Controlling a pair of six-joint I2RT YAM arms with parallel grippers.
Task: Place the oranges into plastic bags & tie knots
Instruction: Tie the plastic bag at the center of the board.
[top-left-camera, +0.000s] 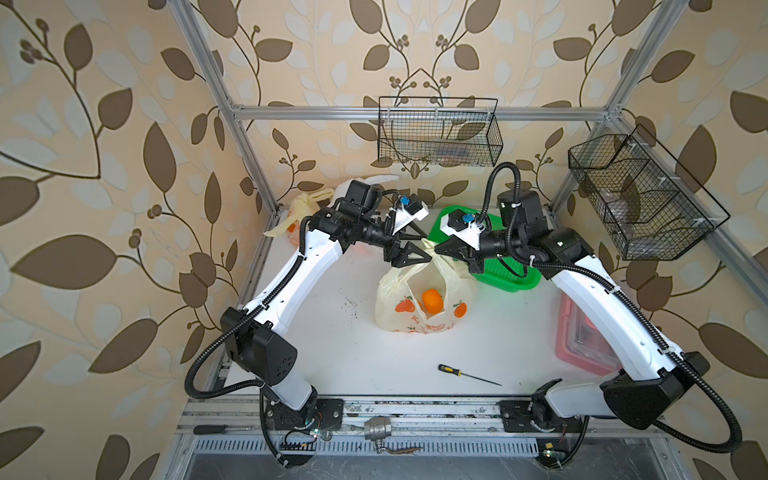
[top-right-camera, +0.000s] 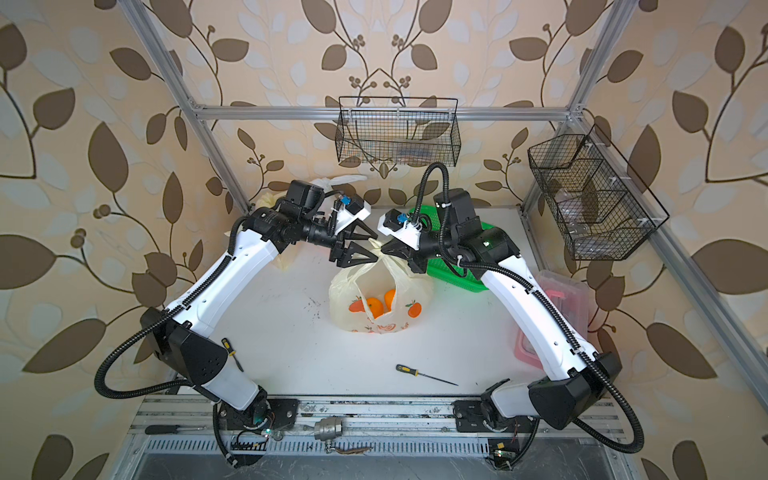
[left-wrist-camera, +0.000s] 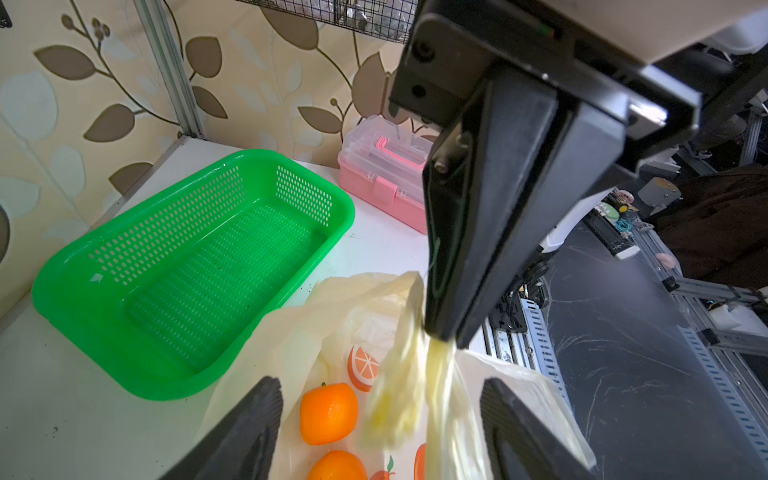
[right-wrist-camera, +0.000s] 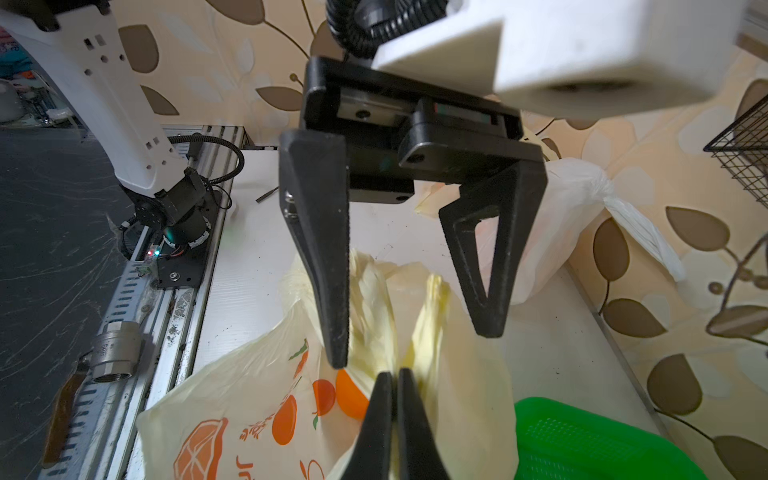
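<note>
A pale yellow plastic bag (top-left-camera: 399, 307) (top-right-camera: 353, 299) with orange prints stands mid-table, its mouth gaping. Inside lie oranges (top-left-camera: 432, 300) (top-right-camera: 374, 308) (left-wrist-camera: 328, 413). My right gripper (top-left-camera: 435, 248) (right-wrist-camera: 392, 374) is shut on one bag handle (left-wrist-camera: 440, 374) and holds it up. My left gripper (top-left-camera: 426, 247) (left-wrist-camera: 380, 381) is open just opposite, over the bag's top. The other handle (left-wrist-camera: 395, 399) hangs loose and blurred between its fingers. Two tied bags sit at the back left: a white one (right-wrist-camera: 582, 208) with a knot (right-wrist-camera: 604, 189) and a yellow one (top-left-camera: 303, 208).
A green mesh basket (top-left-camera: 511, 278) (left-wrist-camera: 187, 270) stands behind the bag under my right arm. A pink-handled clear box (top-left-camera: 582, 340) (left-wrist-camera: 382, 174) sits at the right edge. A screwdriver (top-left-camera: 465, 373) lies near the front. Wire baskets (top-left-camera: 436, 133) (top-left-camera: 636, 195) hang on the frame.
</note>
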